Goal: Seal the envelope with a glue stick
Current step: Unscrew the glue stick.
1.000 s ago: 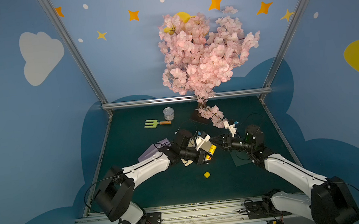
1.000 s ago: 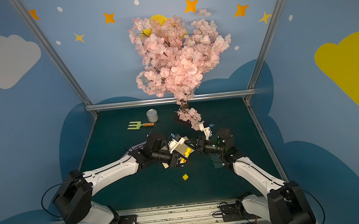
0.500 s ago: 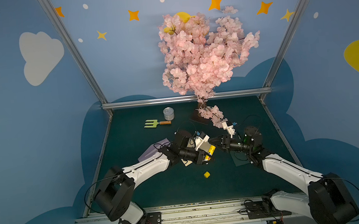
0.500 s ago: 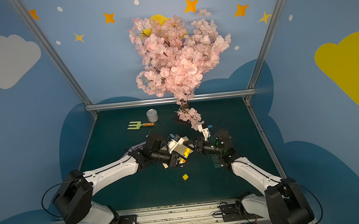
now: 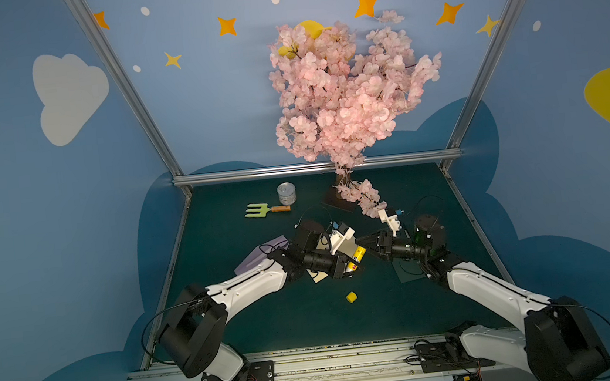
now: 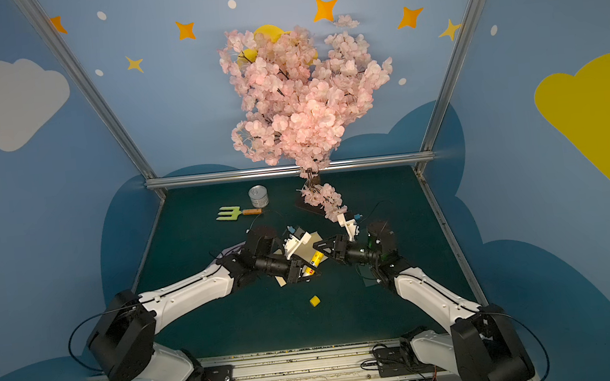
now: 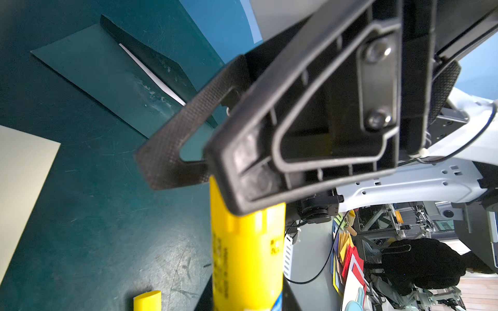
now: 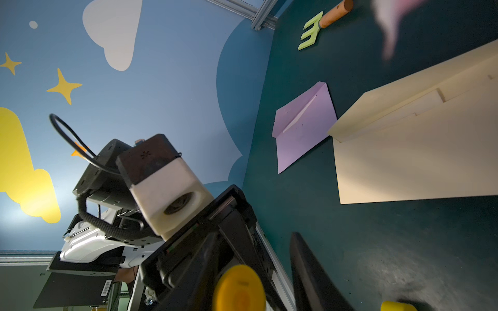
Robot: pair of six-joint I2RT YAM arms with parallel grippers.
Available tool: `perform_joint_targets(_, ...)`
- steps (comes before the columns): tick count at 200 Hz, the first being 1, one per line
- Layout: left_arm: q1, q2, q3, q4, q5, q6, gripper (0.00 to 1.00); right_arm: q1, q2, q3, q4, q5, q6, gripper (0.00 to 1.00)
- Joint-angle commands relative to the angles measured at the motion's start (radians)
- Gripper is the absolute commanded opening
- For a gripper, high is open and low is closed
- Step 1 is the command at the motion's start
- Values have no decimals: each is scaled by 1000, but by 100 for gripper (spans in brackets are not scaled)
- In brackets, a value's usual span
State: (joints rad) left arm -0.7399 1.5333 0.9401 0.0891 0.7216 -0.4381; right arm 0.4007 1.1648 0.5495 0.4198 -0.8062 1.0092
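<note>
Yellow plastic marks the short cylindrical glue stick (image 5: 358, 257), which in both top views sits pinched crosswise in the left claw (image 5: 350, 266), its free end pointing at the right claw (image 5: 366, 241). The right claw's tips reach just to that end. A pale cream paper envelope (image 6: 308, 252) lies flat on the dark green table (image 5: 270, 318), showing on either side of the left claw. A small yellow cap (image 5: 351, 297) lies on the table nearer the robot's base, apart from both claws.

From the left wrist, the glue stick (image 7: 246, 255) rises uncapped out of the left claw. Its far end disappears behind the nearer of the right claw's fingers (image 7: 256, 167), while the other, textured finger stands off to one side with table showing between the two. The cream envelope (image 7: 21, 188) is at the edge of the view, well apart from the stick, and a dark green envelope (image 7: 102, 80) lies beyond.

From the right wrist, the stick's round end (image 8: 238, 289) faces the camera between the right claw's spread jaws. One black finger (image 8: 310, 272) stands clear of it with a strip of table between. The cream envelope (image 8: 417, 161) lies past the fingertips, with a lilac paper envelope (image 8: 301, 126) just beside it.
</note>
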Motion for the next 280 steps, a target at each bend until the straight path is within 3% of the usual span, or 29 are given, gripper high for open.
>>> perform_joint_targets(1, 6, -10, 5, 28, 4, 2, 3, 4, -10, -3, -6, -15, -10, 42)
perform_joint_targets(62, 5, 14, 21, 9, -19, 7, 3, 49, 34, -20, 108, -1, 66, 36)
perform_joint_targets(104, 5, 9, 8, 8, -19, 10, 3, 46, 27, -8, 78, 5, 47, 25)
perform_joint_targets(127, 5, 10, 5, 11, -14, 6, 3, 34, 8, 1, 39, 8, 30, 27)
perform_joint_targets(170, 5, 15, -3, 27, -8, -3, 3, 21, -4, 4, 34, -2, 32, 41)
perform_joint_targets(204, 5, 16, -6, 32, -5, -9, 3, 24, 2, 4, 43, -8, 37, 41)
perform_joint_targets(253, 4, 27, -4, 34, 3, -12, 3, 32, 7, -3, 54, 4, 43, 22)
perform_joint_targets(280, 2, 25, -7, 28, -19, -6, 3, 32, -8, 14, -31, 34, 14, 16)
